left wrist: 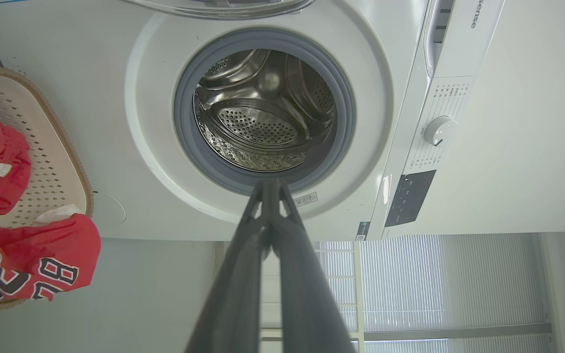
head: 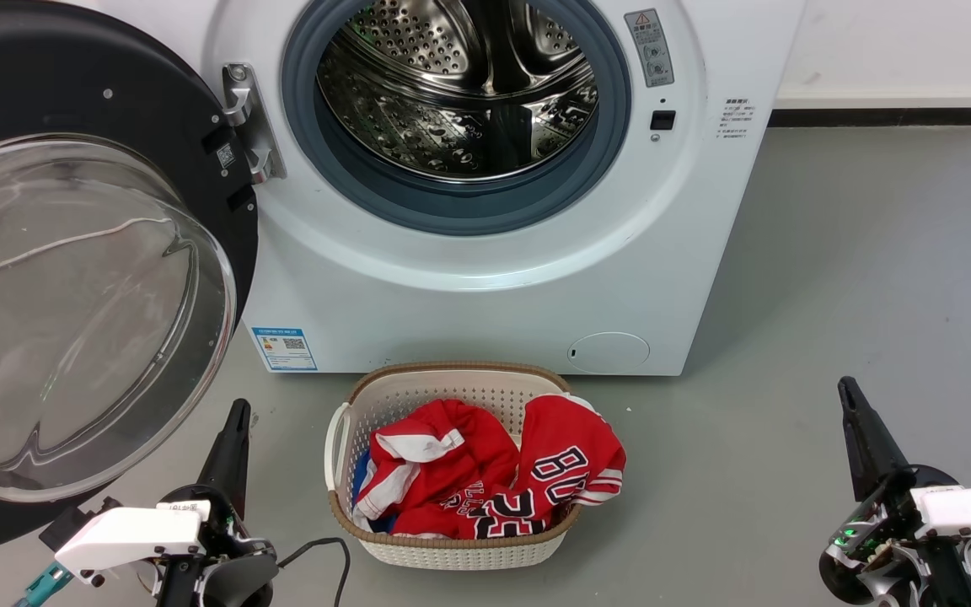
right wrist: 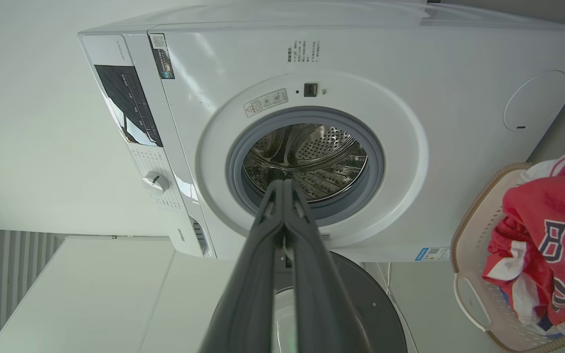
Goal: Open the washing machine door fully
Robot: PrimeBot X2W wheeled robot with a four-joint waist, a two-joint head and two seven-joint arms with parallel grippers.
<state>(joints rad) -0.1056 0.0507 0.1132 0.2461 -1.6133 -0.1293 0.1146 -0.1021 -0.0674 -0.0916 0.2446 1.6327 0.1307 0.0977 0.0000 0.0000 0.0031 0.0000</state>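
2 empty grippers hover: left gripper (head: 238, 413) and right gripper (head: 847, 390) are each pinched closed, touching nothing. The washing machine door (head: 72, 84) stands swung wide.

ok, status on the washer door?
Left gripper and right gripper shut, empty, off the door. Washing machine door wide open. Laundry basket in front, not blocking.

The washer (head: 494, 312) is white, its door (head: 72, 84) glossy black with clear glass. The gasket (head: 460, 211) is grey, the drum (head: 418, 93) steel with dotted holes. The basket (head: 452, 550) is beige, the shirt (head: 452, 472) red.
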